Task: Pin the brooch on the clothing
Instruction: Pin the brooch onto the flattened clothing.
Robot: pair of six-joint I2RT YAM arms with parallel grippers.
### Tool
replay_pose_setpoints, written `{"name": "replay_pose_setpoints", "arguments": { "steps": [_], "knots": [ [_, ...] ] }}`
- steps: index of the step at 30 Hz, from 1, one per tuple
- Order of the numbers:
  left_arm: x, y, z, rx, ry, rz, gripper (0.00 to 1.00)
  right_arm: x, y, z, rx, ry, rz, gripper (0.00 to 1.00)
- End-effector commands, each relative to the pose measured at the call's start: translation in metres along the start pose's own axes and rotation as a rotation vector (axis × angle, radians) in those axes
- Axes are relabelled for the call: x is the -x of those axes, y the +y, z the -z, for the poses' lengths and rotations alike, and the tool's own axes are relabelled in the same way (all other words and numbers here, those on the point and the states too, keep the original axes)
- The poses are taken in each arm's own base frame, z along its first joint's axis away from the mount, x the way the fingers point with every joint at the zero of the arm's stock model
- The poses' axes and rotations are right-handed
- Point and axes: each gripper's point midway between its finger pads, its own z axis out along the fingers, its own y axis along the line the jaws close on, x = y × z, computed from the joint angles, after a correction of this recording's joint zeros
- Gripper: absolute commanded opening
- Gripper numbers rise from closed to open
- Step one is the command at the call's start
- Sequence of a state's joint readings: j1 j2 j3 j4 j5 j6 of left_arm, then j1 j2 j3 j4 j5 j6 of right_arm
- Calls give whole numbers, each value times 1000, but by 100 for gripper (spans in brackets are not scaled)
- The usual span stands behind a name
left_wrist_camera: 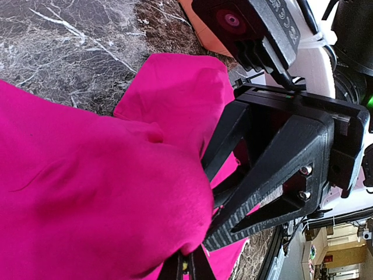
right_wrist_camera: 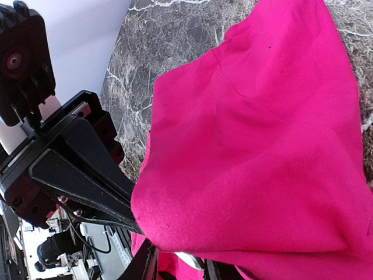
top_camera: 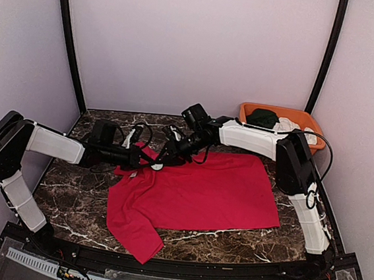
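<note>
The red T-shirt (top_camera: 202,188) lies spread on the marble table. Both grippers meet at its far left shoulder. My left gripper (top_camera: 150,164) comes in from the left. In the left wrist view (left_wrist_camera: 189,269) its fingers stand almost together under a bulge of red cloth (left_wrist_camera: 87,192), with a small yellow speck of the brooch (left_wrist_camera: 188,266) between them. My right gripper (top_camera: 167,153) comes in from the right. In the right wrist view (right_wrist_camera: 180,265) its fingers hold a raised fold of the shirt (right_wrist_camera: 262,146), with a small white-silver piece (right_wrist_camera: 192,261) between them. The cloth hides the fingertips.
An orange basket (top_camera: 246,109) stands at the back right with a dark green garment (top_camera: 263,117) and a white garment (top_camera: 287,128) in it. The booth walls close in the table on three sides. Bare marble shows around the shirt.
</note>
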State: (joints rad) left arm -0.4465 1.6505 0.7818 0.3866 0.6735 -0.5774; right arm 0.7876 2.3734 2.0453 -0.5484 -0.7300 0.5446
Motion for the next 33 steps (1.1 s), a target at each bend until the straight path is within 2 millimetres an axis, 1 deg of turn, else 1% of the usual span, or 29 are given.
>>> {"name": "replay_pose_setpoints", "arguments": {
  "steps": [1,13,17,20,26,33],
  "knots": [
    [12,-23,8,-27,-29,-67,1,0,-22,-8,-95,-15,-10,25],
    [10,-21,8,-12,-31,-67,1,-3,-25,-14,-164,-12,12,27],
    [9,-21,8,-11,-30,-66,1,-5,-24,-17,-164,-4,14,26],
    [10,-22,8,-11,-34,-68,1,-6,-24,-19,-165,-3,17,23],
    [11,-24,9,-17,-39,-74,1,-8,-23,-21,-145,9,18,19],
    [12,-31,9,-69,-51,-68,1,-11,-17,-26,-82,17,13,19]
  ]
}}
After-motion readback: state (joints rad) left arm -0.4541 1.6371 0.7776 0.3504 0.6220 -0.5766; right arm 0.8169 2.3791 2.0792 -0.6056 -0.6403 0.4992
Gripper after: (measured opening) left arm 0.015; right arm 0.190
